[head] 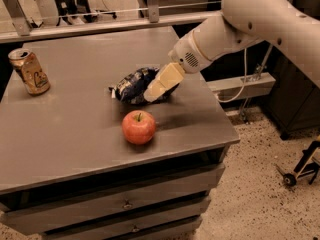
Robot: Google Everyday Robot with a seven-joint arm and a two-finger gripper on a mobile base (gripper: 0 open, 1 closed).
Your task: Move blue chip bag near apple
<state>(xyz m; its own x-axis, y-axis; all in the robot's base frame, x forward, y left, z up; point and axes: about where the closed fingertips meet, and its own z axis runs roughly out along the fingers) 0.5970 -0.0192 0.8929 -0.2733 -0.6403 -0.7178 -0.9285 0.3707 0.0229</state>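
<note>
The blue chip bag (132, 85) lies crumpled on the grey table (75, 134), just behind and slightly left of the apple. The apple (138, 126) is red-orange with a short stem and stands upright near the table's front edge. My gripper (156, 90) reaches in from the right on a large white arm (260, 19) and sits at the bag's right end, covering part of it. A small gap of table separates the bag from the apple.
A gold drink can (30, 72) stands at the table's back left corner. A metal rail (100, 19) runs behind the table. Drawers (125, 204) are below the tabletop. To the right are speckled floor and a wheeled stand (300, 169).
</note>
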